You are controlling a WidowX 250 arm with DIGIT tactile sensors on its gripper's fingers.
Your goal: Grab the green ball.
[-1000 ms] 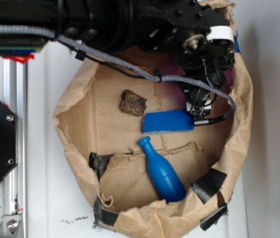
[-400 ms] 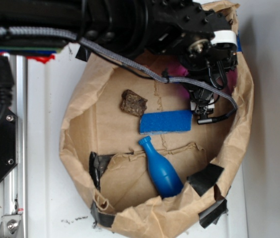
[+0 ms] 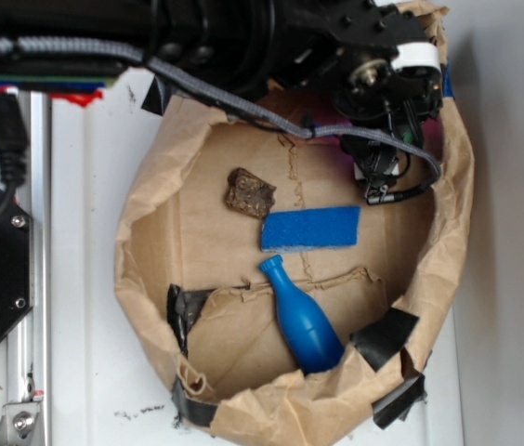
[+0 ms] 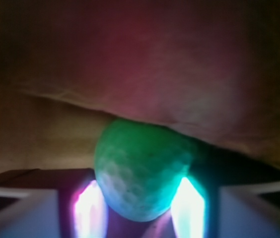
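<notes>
In the wrist view I see the green ball (image 4: 141,171) between the lit fingers (image 4: 88,210), against the paper bag wall (image 4: 145,64); the jaws stand spread either side of it; whether the pads touch it, I cannot tell.

The exterior view is bright and evenly lit, with soft shadows inside the paper bag (image 3: 150,242) and a pink-purple glow on its wall beside the gripper (image 3: 383,177). The white table (image 3: 85,279) looks slightly washed out. The wrist view is dim and blurred: the green ball (image 4: 140,171) is soft-edged, flanked by glaring pink and cyan light, with dark corners.
</notes>
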